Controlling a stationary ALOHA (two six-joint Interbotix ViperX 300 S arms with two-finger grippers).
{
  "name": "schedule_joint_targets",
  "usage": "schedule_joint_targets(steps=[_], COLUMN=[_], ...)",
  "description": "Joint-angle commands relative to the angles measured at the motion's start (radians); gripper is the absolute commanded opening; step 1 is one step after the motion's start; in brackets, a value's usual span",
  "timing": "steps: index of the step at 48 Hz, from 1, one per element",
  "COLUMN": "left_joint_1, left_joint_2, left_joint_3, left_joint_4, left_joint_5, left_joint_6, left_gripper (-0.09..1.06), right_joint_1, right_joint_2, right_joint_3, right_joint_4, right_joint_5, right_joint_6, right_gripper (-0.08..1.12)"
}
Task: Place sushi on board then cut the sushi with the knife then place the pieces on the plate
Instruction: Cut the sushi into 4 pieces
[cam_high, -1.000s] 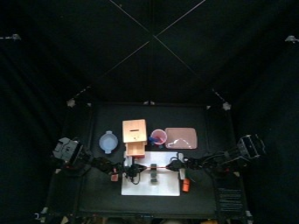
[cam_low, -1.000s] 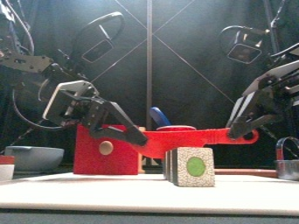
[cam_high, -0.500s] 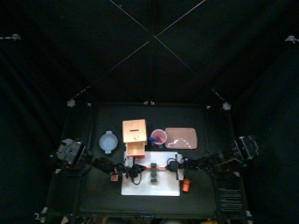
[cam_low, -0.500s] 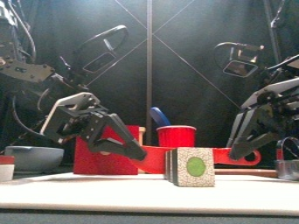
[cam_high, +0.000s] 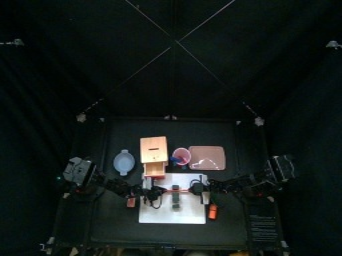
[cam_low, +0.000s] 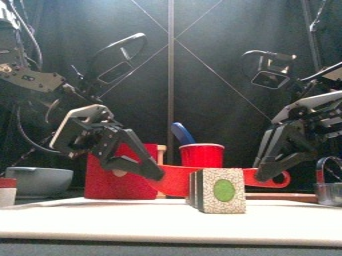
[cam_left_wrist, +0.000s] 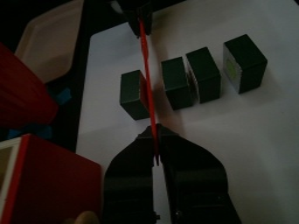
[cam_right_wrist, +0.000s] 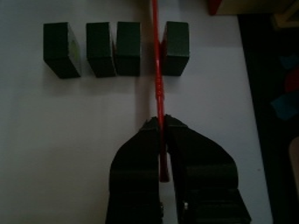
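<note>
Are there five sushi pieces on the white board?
No, only four sushi pieces lie in a row on the white board.

Your two arms, left (cam_low: 38, 80) and right (cam_low: 318, 100), are black, built of jointed links. On the left claw (cam_left_wrist: 152, 133) and right claw (cam_right_wrist: 159, 122) you get two broad black jaws each, rounded, tapering to a narrow tip. From outside they look grey, under a pale cross-plate (cam_low: 78, 115).
</note>
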Motion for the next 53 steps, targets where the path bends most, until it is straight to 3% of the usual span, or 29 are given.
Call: schedule_joint_targets(steps=[1,10,20,28,34,39,49,53], left_joint_1=[0.000,-0.012,-0.003,-0.002,-0.003,-0.006,-0.017,-0.017], left_joint_2=[-0.041,-0.087,-0.140,-0.158,-0.176,-0.206,-0.238,-0.236], left_joint_3=[-0.002,-0.006,-0.008,-0.009,-0.014,-0.011,0.028,0.043], left_joint_4=[0.006,0.035,0.069,0.106,0.109,0.109,0.110,0.109], left_joint_5=[-0.003,-0.008,-0.055,-0.100,-0.133,-0.163,-0.284,-0.310], left_joint_6=[0.005,0.003,0.005,0.003,0.003,0.003,0.000,-0.002], left_gripper=[0.37,0.37,0.42,0.62,0.80,0.86,0.86,0.86], right_joint_1=[0.011,0.015,0.009,0.006,0.006,-0.006,-0.035,-0.040], right_joint_2=[-0.064,-0.144,-0.221,-0.250,-0.305,-0.394,-0.551,-0.575], right_joint_3=[-0.003,0.002,-0.002,-0.003,0.012,0.035,0.110,0.130], right_joint_4=[-0.003,-0.006,-0.012,-0.014,-0.014,-0.003,0.164,0.249], right_joint_5=[0.021,0.041,0.091,0.110,0.118,0.156,0.296,0.328], right_joint_6=[0.000,-0.002,0.000,0.000,0.002,0.005,0.008,0.009], right_gripper=[0.32,0.32,0.32,0.32,0.32,0.32,0.32,0.32])
